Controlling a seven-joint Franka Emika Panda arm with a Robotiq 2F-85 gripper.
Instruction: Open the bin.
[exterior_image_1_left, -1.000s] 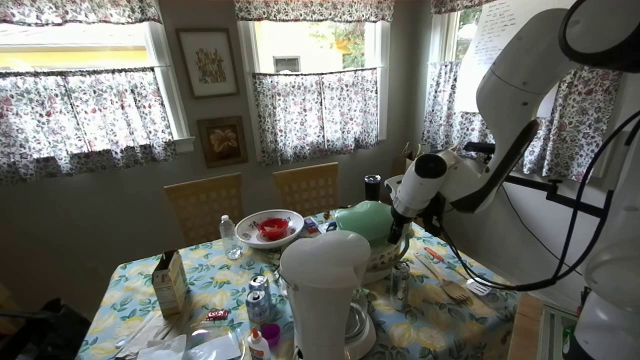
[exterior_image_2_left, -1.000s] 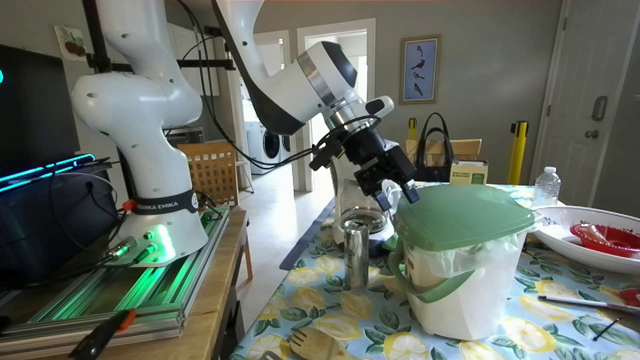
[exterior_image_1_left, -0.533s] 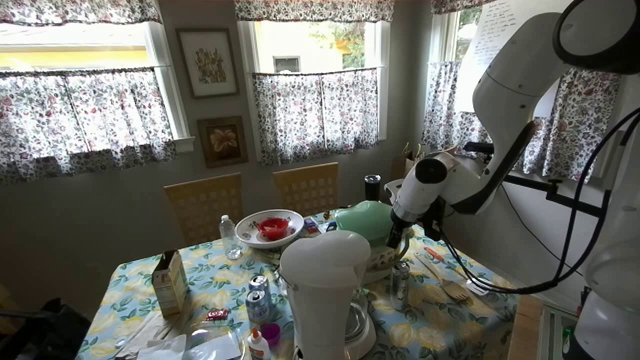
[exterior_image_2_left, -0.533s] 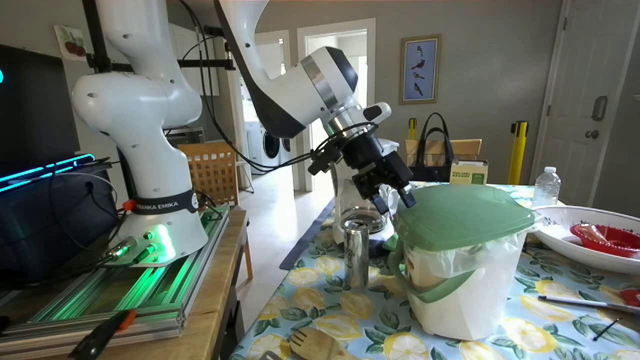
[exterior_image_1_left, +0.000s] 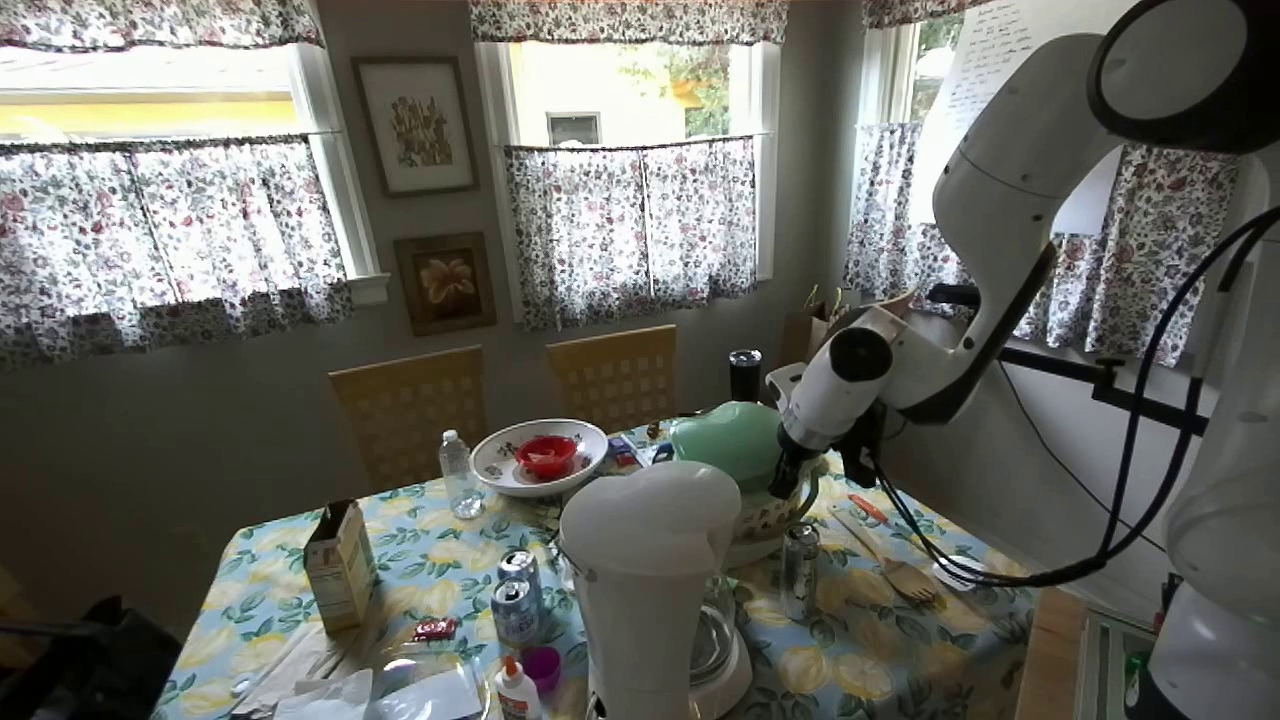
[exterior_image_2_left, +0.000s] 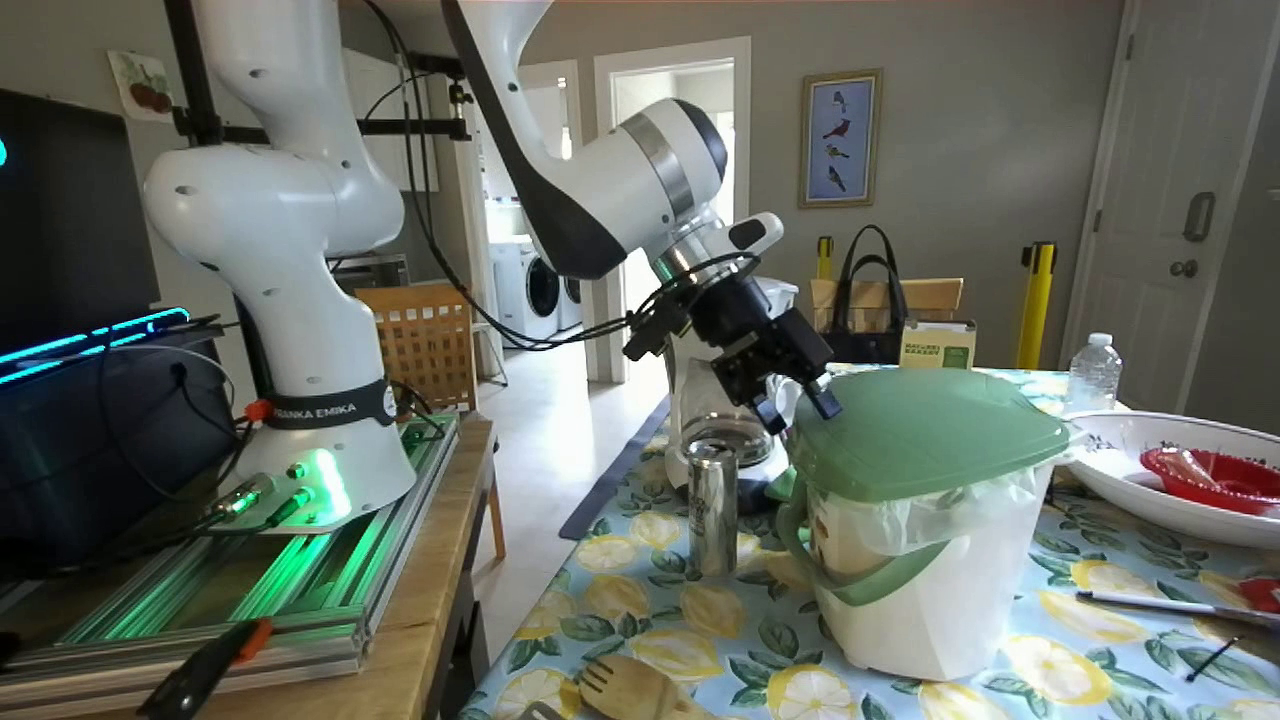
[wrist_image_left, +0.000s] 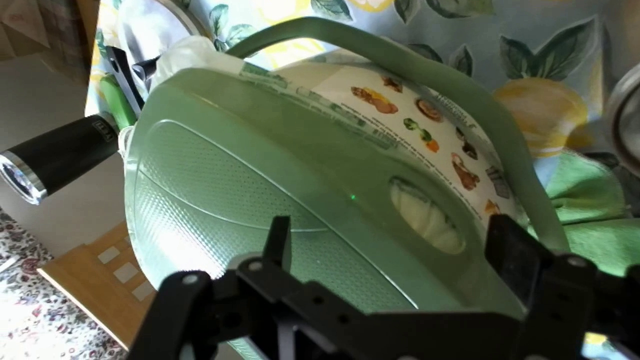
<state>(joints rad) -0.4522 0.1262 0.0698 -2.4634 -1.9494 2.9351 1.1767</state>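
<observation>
Green lid (exterior_image_2_left: 930, 430), down on the bin (exterior_image_2_left: 920, 620), and I'm right at its edge! The bin stands upright on the table (exterior_image_2_left: 620, 600), between the can (exterior_image_2_left: 712, 510) and the big white bowl (exterior_image_2_left: 1110, 455) in an exterior view. My gripper (wrist_image_left: 390, 222) hangs tilted, fingers (wrist_image_left: 278, 245) spread well apart, the lid showing through the gap; whether a tip touches it or sits just above, I can't tell. Now the wrist view: the oval slot (wrist_image_left: 427, 217) lies right between my two fingers, something pale visible through it. Liner (exterior_image_2_left: 985, 510) pokes out under the lid, all crumples, and the handle (wrist_image_left: 435, 75) loops low around the printed wall (wrist_image_left: 395, 115). Green cloth (wrist_image_left: 582, 187) lies just beside the bin, past one of my fingers. Across the lid from it, the black tumbler (wrist_image_left: 65, 155) stands near the bin. Back to an exterior view, where the coffee maker (exterior_image_1_left: 640, 560) fills the foreground and hides part of the bin; and yes, the red bowl (exterior_image_1_left: 548, 469) sits inside the white one!
</observation>
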